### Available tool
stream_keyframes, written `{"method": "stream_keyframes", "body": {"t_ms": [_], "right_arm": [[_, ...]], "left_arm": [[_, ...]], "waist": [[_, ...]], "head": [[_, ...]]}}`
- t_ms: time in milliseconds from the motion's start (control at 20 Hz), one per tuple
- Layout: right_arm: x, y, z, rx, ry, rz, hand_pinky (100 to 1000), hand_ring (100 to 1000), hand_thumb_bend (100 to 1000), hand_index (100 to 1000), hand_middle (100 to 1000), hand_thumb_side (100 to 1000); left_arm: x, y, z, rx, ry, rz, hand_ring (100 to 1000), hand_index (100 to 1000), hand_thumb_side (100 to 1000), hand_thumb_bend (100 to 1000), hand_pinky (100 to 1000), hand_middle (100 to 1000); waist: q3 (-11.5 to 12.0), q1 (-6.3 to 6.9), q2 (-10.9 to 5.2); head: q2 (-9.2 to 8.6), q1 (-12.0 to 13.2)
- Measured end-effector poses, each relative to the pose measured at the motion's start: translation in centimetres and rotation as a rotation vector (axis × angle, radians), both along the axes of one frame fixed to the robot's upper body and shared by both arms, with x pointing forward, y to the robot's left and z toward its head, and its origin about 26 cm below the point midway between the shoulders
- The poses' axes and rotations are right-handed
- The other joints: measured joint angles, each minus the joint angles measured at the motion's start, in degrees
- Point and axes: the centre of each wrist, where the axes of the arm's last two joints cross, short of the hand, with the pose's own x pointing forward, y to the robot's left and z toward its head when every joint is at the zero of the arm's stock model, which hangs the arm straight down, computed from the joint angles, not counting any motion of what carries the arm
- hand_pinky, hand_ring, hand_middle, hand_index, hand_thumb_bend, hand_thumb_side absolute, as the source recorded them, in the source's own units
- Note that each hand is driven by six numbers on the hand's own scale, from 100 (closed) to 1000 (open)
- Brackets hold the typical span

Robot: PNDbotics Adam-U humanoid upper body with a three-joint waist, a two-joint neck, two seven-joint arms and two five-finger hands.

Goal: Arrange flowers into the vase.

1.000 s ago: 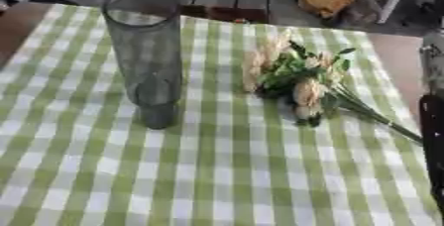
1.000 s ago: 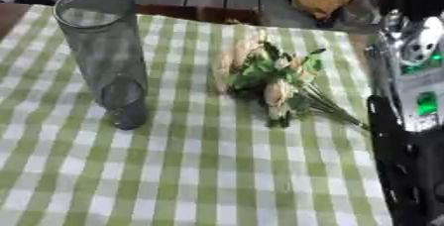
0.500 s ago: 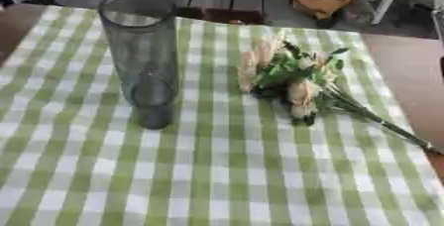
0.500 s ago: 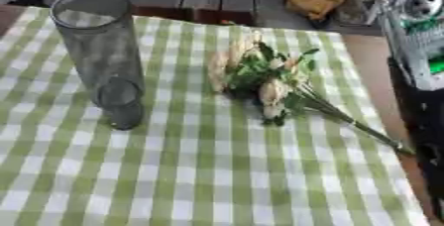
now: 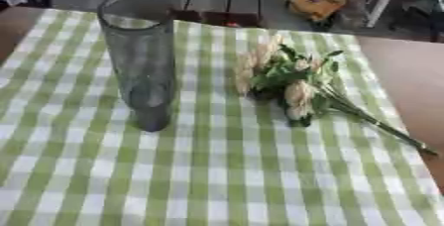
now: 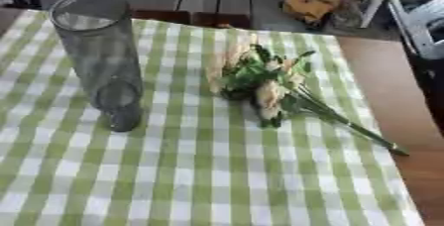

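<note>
My right hand is partly in view—glass vase stands upright, empty; flower bunch lies beside it, stems toward my right for pickup.

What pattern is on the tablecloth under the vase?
Green and white checks on the tablecloth, clearest in the left eye view, beneath the vase.

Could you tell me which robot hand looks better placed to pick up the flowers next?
Probably the right: the flowers lie right of the vase, stems trailing toward the right table edge. The right robot hand is only partly in view, though.
</note>
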Motion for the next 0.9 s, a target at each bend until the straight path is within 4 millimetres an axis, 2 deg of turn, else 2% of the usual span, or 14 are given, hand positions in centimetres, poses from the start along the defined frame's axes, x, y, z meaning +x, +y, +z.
{"method": "stream_keyframes", "body": {"t_ms": [100, 250, 450, 750, 900], "right_arm": [[0.8, -0.6, -0.7, -0.057, 0.072, -0.028, 891, 1000, 810, 994, 964, 867], [1.7, -1.3, -2.0, -0.115, 0.156, -0.053, 888, 1000, 857, 1000, 963, 770], [2.3, -1.9, -3.3, -0.175, 0.23, -0.07, 876, 986, 852, 1000, 959, 705], [2.5, -2.7, -4.9, -0.211, 0.308, -0.083, 870, 993, 808, 987, 951, 669], [2.5, -3.3, -5.9, -0.21, 0.342, -0.094, 876, 1000, 814, 990, 957, 674]], "left_arm": [[0.0, 0.0, 0.0, 0.001, 0.002, -0.001, 878, 932, 903, 100, 610, 919], [0.0, 0.0, 0.0, 0.0, 0.002, -0.004, 878, 932, 903, 100, 610, 919], [0.0, -0.1, 0.0, 0.002, 0.003, -0.009, 879, 932, 903, 100, 609, 920], [0.0, -0.1, 0.0, 0.006, 0.005, -0.013, 879, 932, 900, 100, 609, 920], [0.0, -0.1, 0.0, 0.006, 0.005, -0.013, 879, 931, 899, 100, 608, 920]], "waist": [[0.01, 0.0, -0.06], [0.07, 0.0, -0.06], [0.16, 0.01, -0.06], [0.3, 0.04, 0.06], [0.33, 0.05, 0.24]], "head": [[-0.02, -0.17], [-0.14, -0.35], [-0.56, -0.36], [-1.04, -0.36], [-1.21, -0.35]]}}
